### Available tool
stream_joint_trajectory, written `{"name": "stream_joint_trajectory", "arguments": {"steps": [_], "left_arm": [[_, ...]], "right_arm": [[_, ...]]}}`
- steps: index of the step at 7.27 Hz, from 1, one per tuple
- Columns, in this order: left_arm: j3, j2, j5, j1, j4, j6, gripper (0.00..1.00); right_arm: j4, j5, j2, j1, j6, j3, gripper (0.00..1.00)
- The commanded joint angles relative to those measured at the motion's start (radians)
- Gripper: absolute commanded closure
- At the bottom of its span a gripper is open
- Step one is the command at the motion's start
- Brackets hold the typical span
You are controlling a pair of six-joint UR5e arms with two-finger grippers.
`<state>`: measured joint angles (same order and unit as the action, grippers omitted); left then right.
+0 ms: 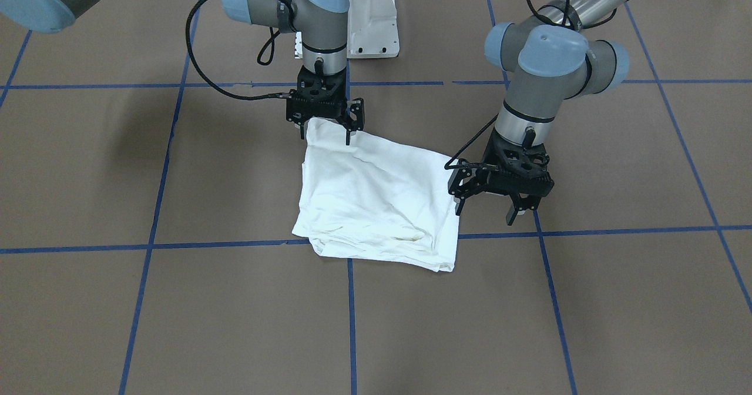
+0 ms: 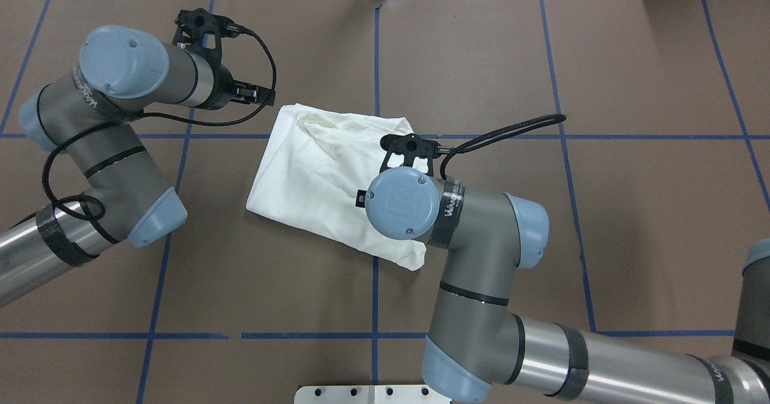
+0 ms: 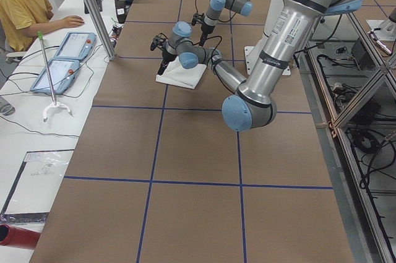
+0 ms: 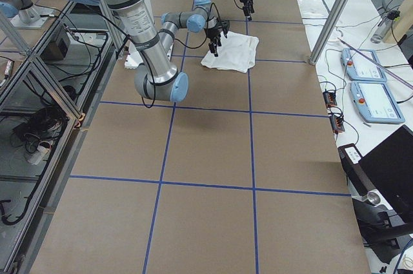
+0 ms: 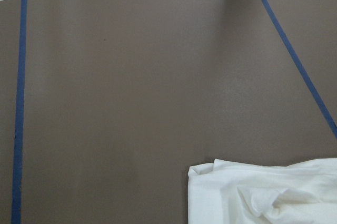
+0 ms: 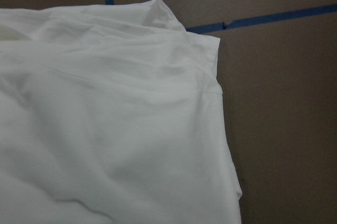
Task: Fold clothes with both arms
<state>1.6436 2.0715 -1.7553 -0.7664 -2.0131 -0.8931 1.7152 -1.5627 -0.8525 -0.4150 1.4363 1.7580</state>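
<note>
table (image 1: pixel 587 324) brown | blue tape (image 1: pixel 352 324) grid | white side bench (image 3: pixel 25 145) with two tablets (image 3: pixel 59 72) | metal post (image 3: pixel 94 12)

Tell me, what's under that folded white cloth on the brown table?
Only the brown table shows around the folded white shirt, and blue tape lines run in beneath its edges. Whatever lies between its folds or directly underneath is covered.

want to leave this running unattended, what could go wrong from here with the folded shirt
1. The right gripper stands open over a corner of the shirt; pulling away, a finger might snag the top layer and open the fold.
2. The left gripper hangs open close beside the shirt's edge; a sideways move could shove the layers askew.
</note>
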Motion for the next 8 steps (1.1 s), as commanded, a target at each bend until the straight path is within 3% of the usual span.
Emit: {"name": "stream_joint_trajectory", "arguments": {"steps": [1,4,6,8], "left_arm": [[0.069,-0.051,-0.039,-0.023,0.014,0.087,0.0],[0.178,-0.283,-0.232,-0.233,0.016,0.456,0.0],[0.173,-0.439,-0.439,-0.518,0.045,0.88,0.0],[0.168,-0.535,-0.461,-0.69,0.158,1.121,0.0]], "right_arm": [[0.084,-0.194,-0.017,-0.205,-0.233,0.069,0.0],[0.084,-0.425,-0.248,-0.504,-0.701,0.158,0.0],[0.084,-0.546,-0.431,-0.717,-1.065,0.176,0.0],[0.084,-0.65,-0.628,-0.928,-1.415,0.169,0.0]]}}
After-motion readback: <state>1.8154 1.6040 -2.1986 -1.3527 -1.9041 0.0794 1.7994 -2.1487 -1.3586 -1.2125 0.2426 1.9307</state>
